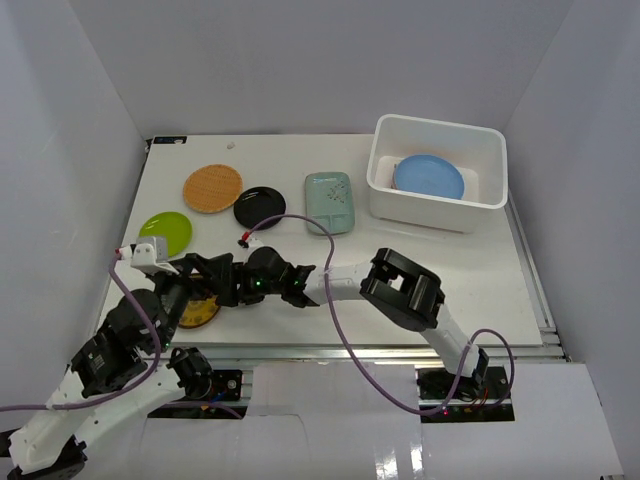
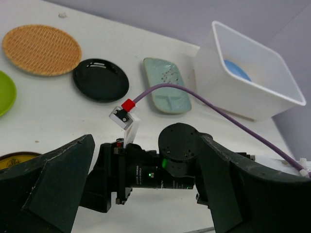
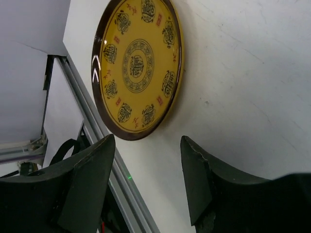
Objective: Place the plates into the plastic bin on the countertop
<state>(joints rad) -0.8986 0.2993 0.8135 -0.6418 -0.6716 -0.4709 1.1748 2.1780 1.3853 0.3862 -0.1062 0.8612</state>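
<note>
Top external: plastic bin point(image 1: 425, 212) sits at 1 o'clock on the countertop point(image 1: 480, 265), with the blue plate point(image 1: 428, 177) lying inside it. The other plates are outside the bin, on the far half of the table: teal rectangular plate point(image 1: 329, 201) at 12, black plate point(image 1: 259, 206) and woven orange-brown plate point(image 1: 213, 187) at 11, lime green plate point(image 1: 166, 233) at 10. Yellow plate with dark rim point(image 1: 198, 314) is at 8 near the front edge, only partly in view.

Right wrist: right gripper point(image 3: 148, 177) is partly open with nothing between its fingers. The yellow plate lies flat just ahead at 12, untouched.

Left wrist: left gripper point(image 2: 146, 141) is wide and also empty. The right arm point(image 2: 177, 150) crosses just beyond its fingertips.
</note>
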